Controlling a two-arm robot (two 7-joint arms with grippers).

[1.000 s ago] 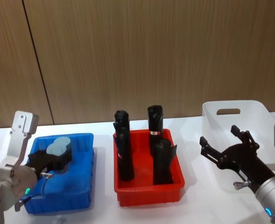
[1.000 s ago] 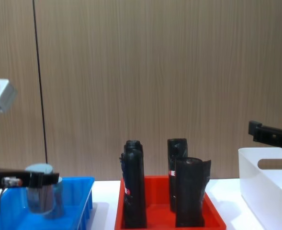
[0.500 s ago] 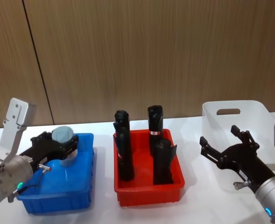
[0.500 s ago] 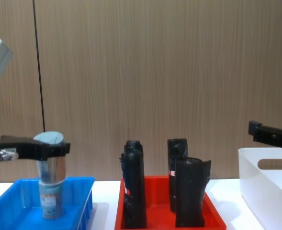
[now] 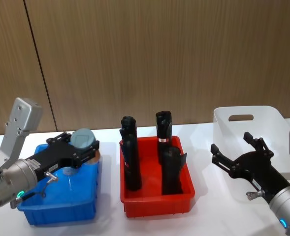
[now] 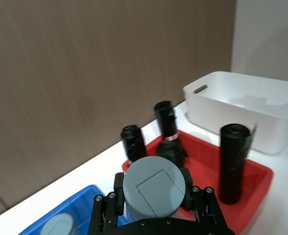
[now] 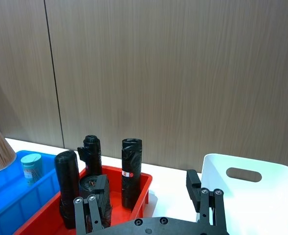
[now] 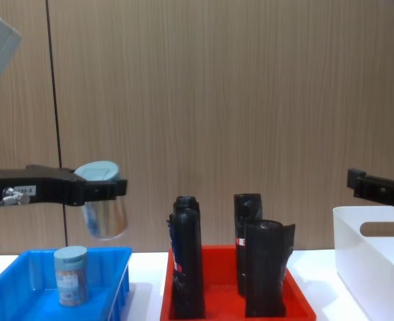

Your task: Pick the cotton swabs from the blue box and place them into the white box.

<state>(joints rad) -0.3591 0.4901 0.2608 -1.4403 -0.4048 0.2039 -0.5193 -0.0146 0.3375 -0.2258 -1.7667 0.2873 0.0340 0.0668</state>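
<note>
Clear cotton swabs tub, grey-blue lid, tilted in left gripper

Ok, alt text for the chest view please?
The left gripper holds a clear cylindrical cotton swab tub with a grey-blue lid, tilted, in the air above the bright blue plastic box, where a second tub stands upright. A red tray of black rolls sits centre; the right gripper hangs near the white plastic box.

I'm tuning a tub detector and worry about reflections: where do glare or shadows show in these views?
Head view: a pale sheen on the blue box floor, soft shadow at the red tray's foot. Chest view: the clear wall of the cotton swab tub in the left gripper catches light.
</note>
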